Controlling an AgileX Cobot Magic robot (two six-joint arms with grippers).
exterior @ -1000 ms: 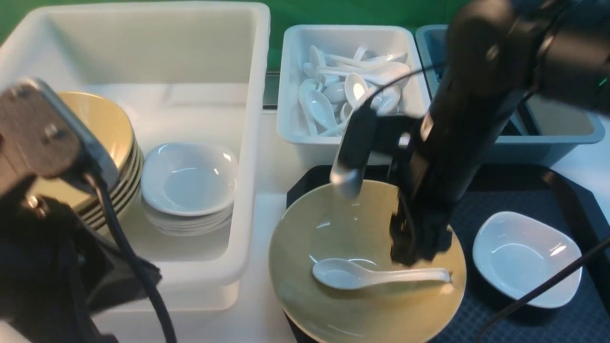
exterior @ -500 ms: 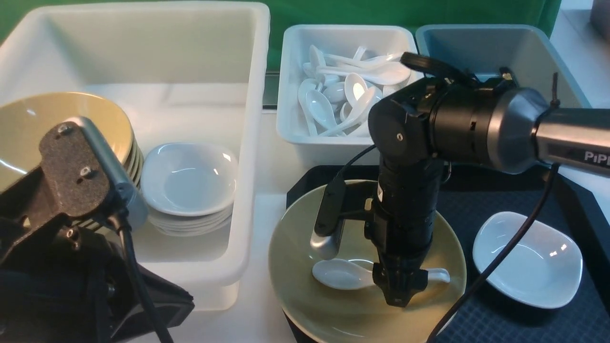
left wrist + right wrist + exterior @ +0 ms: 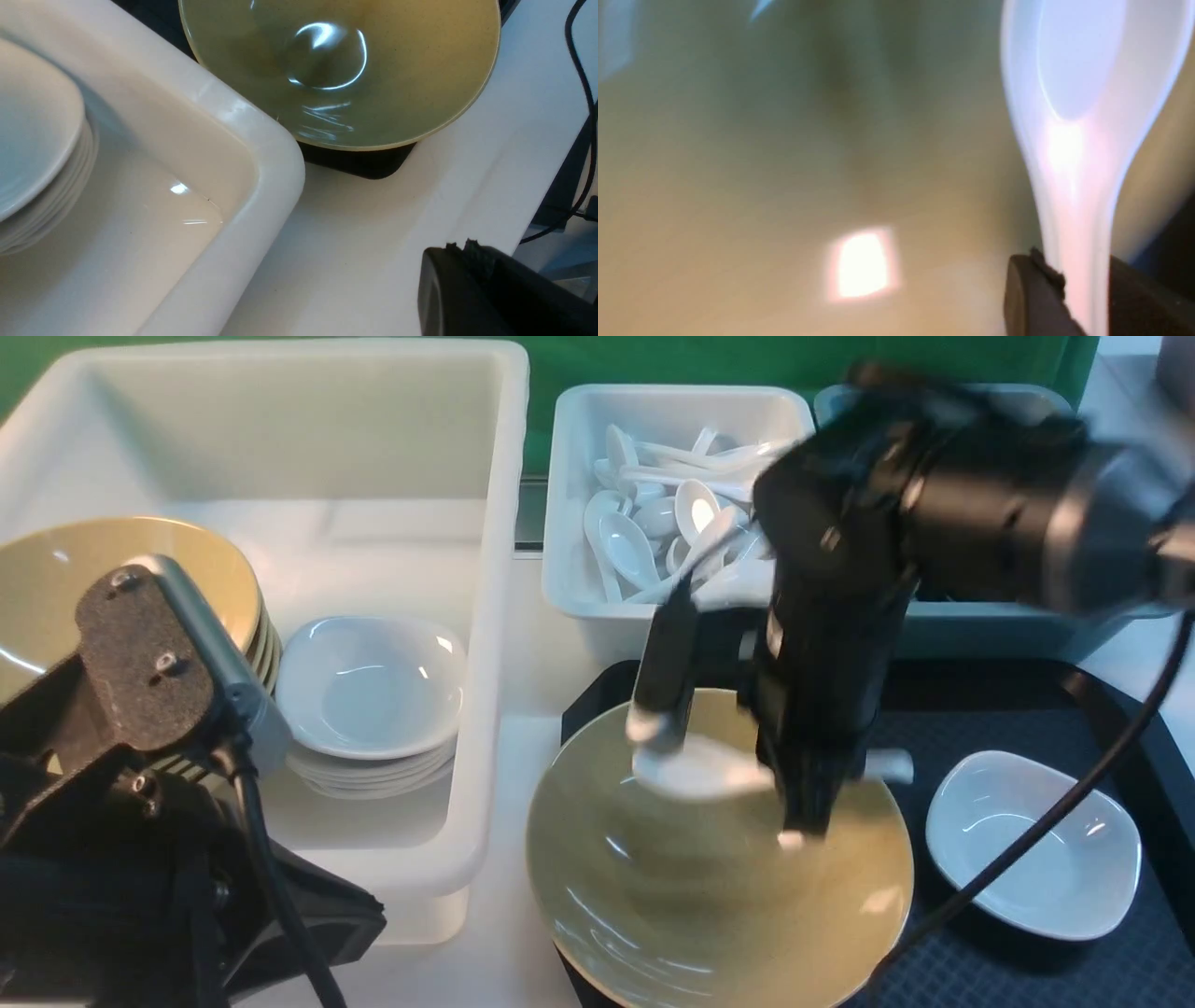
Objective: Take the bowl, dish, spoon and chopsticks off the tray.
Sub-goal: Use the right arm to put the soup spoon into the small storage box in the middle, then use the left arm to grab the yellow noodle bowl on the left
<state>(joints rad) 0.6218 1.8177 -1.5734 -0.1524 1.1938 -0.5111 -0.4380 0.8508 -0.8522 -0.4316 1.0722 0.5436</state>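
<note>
1. Lifting the spoon (image 3: 700, 770) out of the bowl (image 3: 709, 905) since half a second ago, now hanging above its far half and no longer lying inside.
2. Pinching the spoon's handle in the right tool (image 3: 1078, 298), scoop pointing toward the robot's left.
3. Leaving the bowl on the tray's (image 3: 990, 709) left end, the dish (image 3: 1032, 845) just right of it, apart.
4. Holding the left tool (image 3: 472, 284) low near the white tub's (image 3: 261, 154) corner — pressed together, holding nothing.

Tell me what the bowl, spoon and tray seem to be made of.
Bowl: glazed ceramic or melamine, the look leaves it open; mustard-tan and glossy, with sharp light reflections.
Spoon: white, smooth and glossy, likely ceramic or melamine too.
Tray: probably plastic; black, dull finish, with a fine diamond texture.
</note>
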